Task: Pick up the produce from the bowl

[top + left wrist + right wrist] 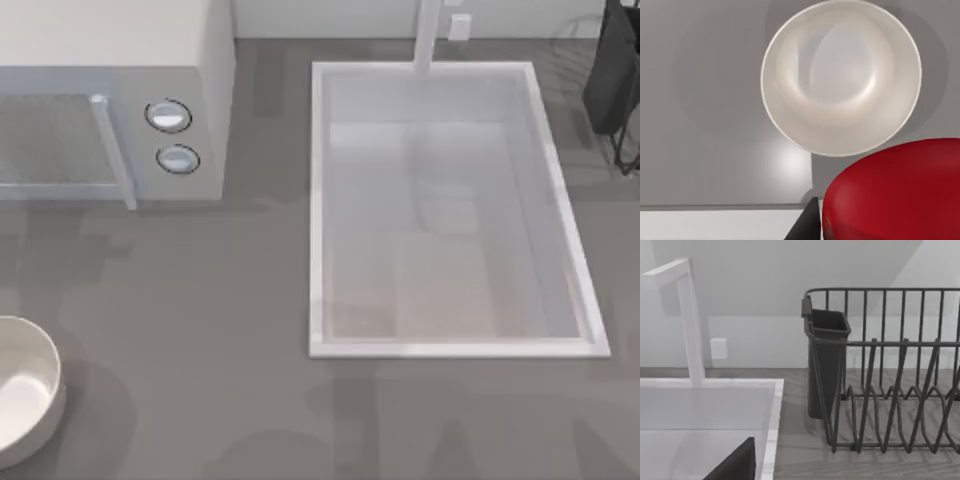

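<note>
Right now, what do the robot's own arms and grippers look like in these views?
There is little to go on. In the left wrist view, the left gripper appears as a matte black, sharp-edged wedge, plain, with no markings or cables to be seen on it. The right gripper in the right wrist view looks the same: flat black, angular and unmarked.

The grey desk (pixel 220 330) carries a microwave (pixel 110 100) left of the sink (pixel 450 210), a bowl (pixel 25 395) below the microwave, and a dish rack (pixel 890 385) right of the sink.
</note>
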